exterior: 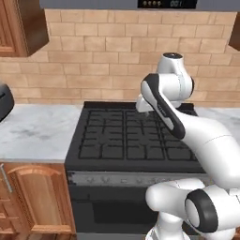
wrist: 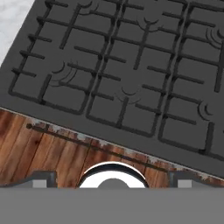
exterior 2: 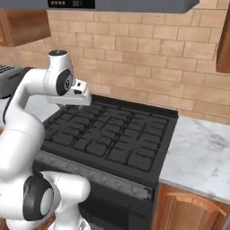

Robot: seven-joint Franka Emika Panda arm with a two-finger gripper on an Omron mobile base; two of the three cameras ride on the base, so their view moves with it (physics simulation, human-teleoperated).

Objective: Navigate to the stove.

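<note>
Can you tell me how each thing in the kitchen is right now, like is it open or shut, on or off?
stove: nothing on its grates, no flame showing
oven door: shut
cabinet door: shut
gripper: in front of the stove, open
hood display: lit

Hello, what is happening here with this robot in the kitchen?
The robot is handling nothing; its job is only to drive up to the stove, and it now stands right in front of it. The black range with its grid grates lies directly ahead, between marble counter sections under a brick wall. The arm is folded in front of the cooktop, with the gripper hovering over the floor, holding nothing visible. Its fingers are open.
</note>
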